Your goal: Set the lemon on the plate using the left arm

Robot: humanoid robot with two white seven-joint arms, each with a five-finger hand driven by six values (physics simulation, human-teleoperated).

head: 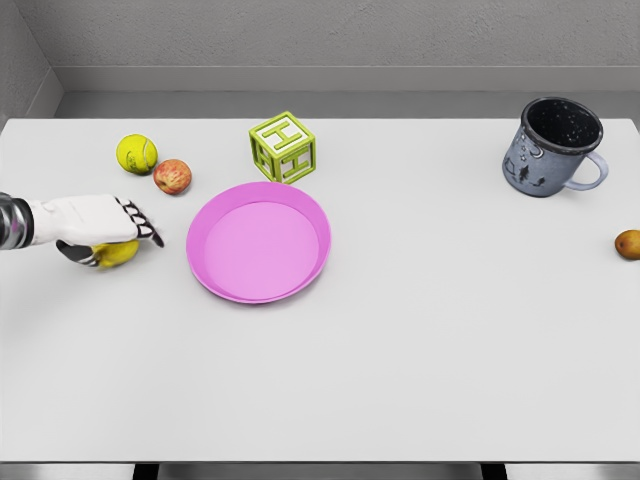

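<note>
Lemon [118, 254] sits under the left robot hand [100, 228], beside the plate [205, 265]

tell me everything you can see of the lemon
The small yellow lemon shows only in part: a smooth, rounded yellow patch peeking out beneath the left robot hand, whose white palm and black-tipped fingers curl over it from above. It sits on the white table near the left edge, left of the round pink plate and apart from it, below the reddish apple.

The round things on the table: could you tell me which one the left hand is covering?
The lemon, under the left hand; the tennis ball, apple and far-right fruit lie untouched.
</note>
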